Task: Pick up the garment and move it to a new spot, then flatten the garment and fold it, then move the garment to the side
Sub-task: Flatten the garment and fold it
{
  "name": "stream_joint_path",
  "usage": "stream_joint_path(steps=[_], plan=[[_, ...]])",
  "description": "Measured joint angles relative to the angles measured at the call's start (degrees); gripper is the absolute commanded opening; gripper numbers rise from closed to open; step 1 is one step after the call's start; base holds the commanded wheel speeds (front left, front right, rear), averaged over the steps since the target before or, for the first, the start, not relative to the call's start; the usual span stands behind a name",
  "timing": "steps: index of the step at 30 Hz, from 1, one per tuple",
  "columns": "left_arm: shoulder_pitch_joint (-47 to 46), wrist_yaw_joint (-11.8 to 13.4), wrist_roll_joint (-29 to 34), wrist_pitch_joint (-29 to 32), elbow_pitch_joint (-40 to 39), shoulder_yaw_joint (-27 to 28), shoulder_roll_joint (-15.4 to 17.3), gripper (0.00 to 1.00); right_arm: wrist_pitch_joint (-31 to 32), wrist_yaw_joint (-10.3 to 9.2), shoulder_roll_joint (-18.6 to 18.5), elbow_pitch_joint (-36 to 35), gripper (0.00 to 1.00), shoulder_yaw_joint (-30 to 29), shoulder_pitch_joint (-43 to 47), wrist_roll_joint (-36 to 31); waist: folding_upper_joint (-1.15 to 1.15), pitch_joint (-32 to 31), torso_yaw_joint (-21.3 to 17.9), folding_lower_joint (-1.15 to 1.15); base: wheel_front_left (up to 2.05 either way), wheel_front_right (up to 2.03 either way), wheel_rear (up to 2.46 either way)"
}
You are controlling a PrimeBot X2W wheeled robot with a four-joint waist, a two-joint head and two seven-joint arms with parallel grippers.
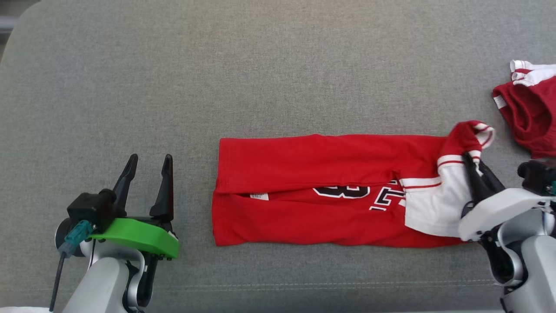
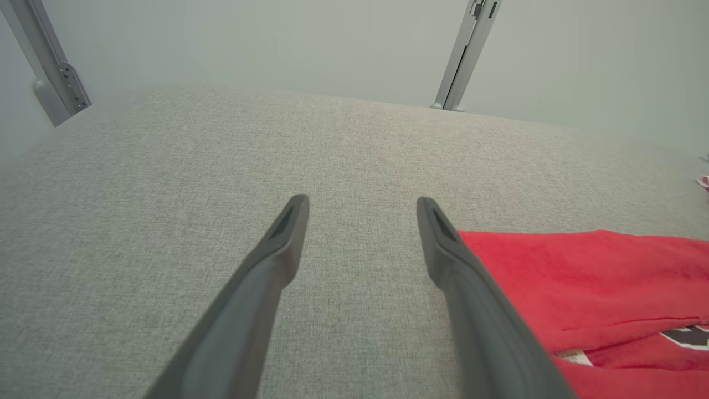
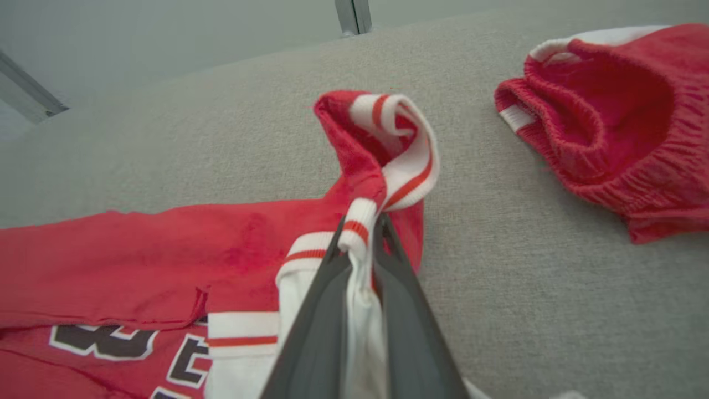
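The garment (image 1: pixel 321 191), a red jersey with white sleeves and dark lettering, lies folded lengthwise across the grey cushion (image 1: pixel 278 78). My right gripper (image 1: pixel 471 163) is shut on the garment's right end, pinching the white striped sleeve trim (image 3: pixel 360 233), and the fabric bunches up above the fingertips. My left gripper (image 1: pixel 147 163) stands open to the left of the garment, apart from it; in the left wrist view its fingers (image 2: pixel 443 233) hover over bare cushion with the garment's red edge (image 2: pixel 581 277) just to their right.
A second red knit piece with white trim (image 1: pixel 532 113) lies crumpled at the far right, close to my right gripper. Metal frame posts (image 2: pixel 465 50) rise behind the cushion. Bare cushion stretches beyond and left of the garment.
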Motion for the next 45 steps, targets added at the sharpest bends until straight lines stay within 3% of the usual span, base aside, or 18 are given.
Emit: stream_joint_path(steps=[7, 13, 25, 35, 44, 45], plan=[[0.16, 0.03, 0.0, 0.0, -0.21, -0.34, -0.14, 1.0, 6.6, -0.01, 6.54, -16.49, 0.0, 6.64, 2.87, 1.35, 0.0, -1.04, -0.83, 0.0, 0.0, 0.0, 0.0], [-0.09, -0.2, 0.01, 0.01, 0.08, -1.26, -0.71, 1.0, 7.56, -0.01, 11.17, -20.16, 0.0, 13.23, 3.43, 3.2, 0.0, -1.33, 0.11, 0.0, 0.0, 0.0, 0.0], [-1.24, -1.24, 0.18, 0.03, 1.54, -3.46, -2.38, 1.0, -2.55, -0.01, 12.48, -4.78, 0.0, 29.49, -5.75, 8.08, 0.0, -1.78, 4.37, 0.0, 0.0, 0.0, 0.0], [-2.42, -1.8, 0.62, 0.1, 2.44, -4.89, -3.19, 1.0, -10.6, -0.01, 12.45, 11.01, 0.0, 34.78, -15.66, 11.57, 0.0, -0.69, 7.99, 0.0, 0.0, 0.0, 0.0], [-3.38, -2.02, 0.76, 0.1, 3.08, -5.35, -3.76, 1.0, -13.04, -0.01, 12.41, 16.53, 0.0, 40.54, -20.33, 16.45, 0.0, 0.13, 9.09, 0.0, 0.0, 0.0, 0.0], [-3.48, -2.03, 0.76, 0.1, 3.22, -5.38, -3.8, 1.0, -13.26, -0.01, 12.43, 17.11, 0.06, 41.21, -20.81, 16.84, 0.0, 0.22, 9.19, 0.0, 0.0, 0.0, 0.0]])
